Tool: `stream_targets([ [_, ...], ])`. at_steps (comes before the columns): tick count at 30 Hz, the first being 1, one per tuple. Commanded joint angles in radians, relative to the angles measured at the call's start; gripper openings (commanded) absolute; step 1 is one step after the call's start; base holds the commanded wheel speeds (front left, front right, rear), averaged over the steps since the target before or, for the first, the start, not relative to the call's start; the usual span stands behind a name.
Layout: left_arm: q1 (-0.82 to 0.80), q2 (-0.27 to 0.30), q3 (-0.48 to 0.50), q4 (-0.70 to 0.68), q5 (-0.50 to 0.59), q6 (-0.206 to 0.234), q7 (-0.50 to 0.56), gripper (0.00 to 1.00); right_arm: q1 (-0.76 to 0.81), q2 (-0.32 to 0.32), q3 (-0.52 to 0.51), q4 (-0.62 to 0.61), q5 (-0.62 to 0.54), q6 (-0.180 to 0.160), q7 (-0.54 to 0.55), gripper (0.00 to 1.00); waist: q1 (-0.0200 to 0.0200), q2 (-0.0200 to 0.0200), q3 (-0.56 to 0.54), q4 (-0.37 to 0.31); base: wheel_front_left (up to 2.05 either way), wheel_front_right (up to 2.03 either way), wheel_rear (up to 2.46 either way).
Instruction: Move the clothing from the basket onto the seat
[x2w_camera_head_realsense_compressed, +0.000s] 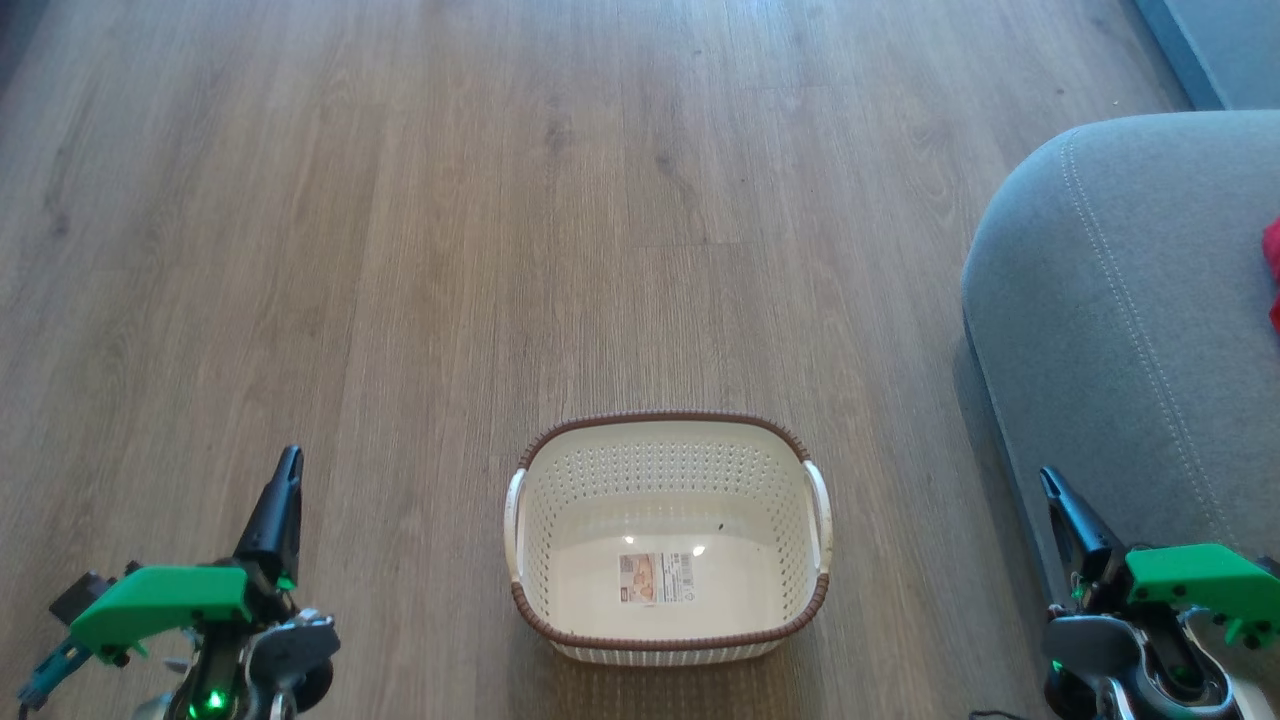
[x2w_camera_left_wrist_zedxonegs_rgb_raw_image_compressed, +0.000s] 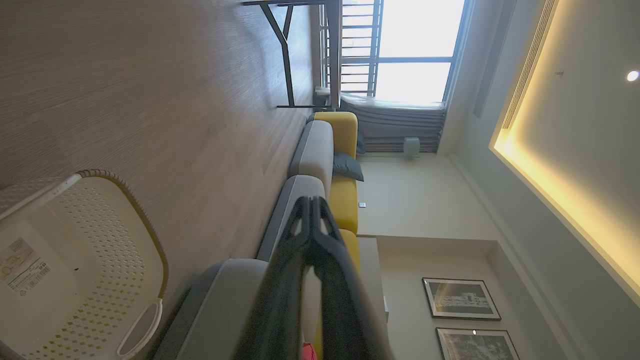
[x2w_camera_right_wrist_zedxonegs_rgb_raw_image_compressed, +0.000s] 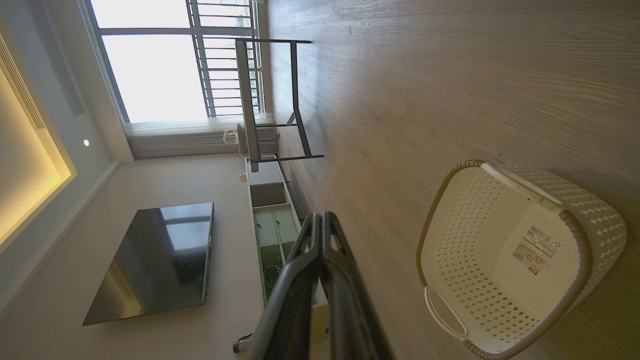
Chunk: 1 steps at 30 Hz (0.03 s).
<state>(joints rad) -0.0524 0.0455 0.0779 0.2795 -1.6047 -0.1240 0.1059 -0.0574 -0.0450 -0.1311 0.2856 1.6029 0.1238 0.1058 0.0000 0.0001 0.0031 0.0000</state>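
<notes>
Both clenched shut, gripping nothing: left gripper (x2w_camera_head_realsense_compressed: 289, 466) and right gripper (x2w_camera_head_realsense_compressed: 1049, 482) flanking basket (x2w_camera_head_realsense_compressed: 660, 416) on floor (x2w_camera_head_realsense_compressed: 400, 200); red clothing (x2w_camera_head_realsense_compressed: 1272, 268) on seat (x2w_camera_head_realsense_compressed: 1100, 300).

Home living room in daylight

A pale wood-plank floor (x2w_camera_head_realsense_compressed: 500, 200) runs to a tall barred window (x2w_camera_right_wrist_zedxonegs_rgb_raw_image_compressed: 150, 65) with a grey gathered curtain (x2w_camera_left_wrist_zedxonegs_rgb_raw_image_compressed: 395, 120). A long sofa (x2w_camera_left_wrist_zedxonegs_rgb_raw_image_compressed: 345, 195) with yellow backs and a grey fabric-upholstered seat (x2w_camera_head_realsense_compressed: 1120, 300) lines one wall, near two black-framed pictures (x2w_camera_left_wrist_zedxonegs_rgb_raw_image_compressed: 460, 298). A dark flat television (x2w_camera_right_wrist_zedxonegs_rgb_raw_image_compressed: 155, 260) hangs on a wall above a low white cabinet (x2w_camera_right_wrist_zedxonegs_rgb_raw_image_compressed: 270, 220). The recessed ceiling (x2w_camera_left_wrist_zedxonegs_rgb_raw_image_compressed: 590, 100) glows warm along its edge (cove lighting, a domestic touch). A cream perforated plastic basket (x2w_camera_head_realsense_compressed: 665, 470) sits on the floor.
</notes>
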Motion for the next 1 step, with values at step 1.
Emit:
stream_targets([
  [1, -0.056, 0.005, 0.036, -0.034, -0.004, -0.007, 0.007, 0.00, -0.051, -0.005, 0.016, -0.041, 0.005, 0.007, 0.008, 0.00, 0.0000, -0.0001, 0.000, 0.000, 0.00, 0.00, 0.00],
])
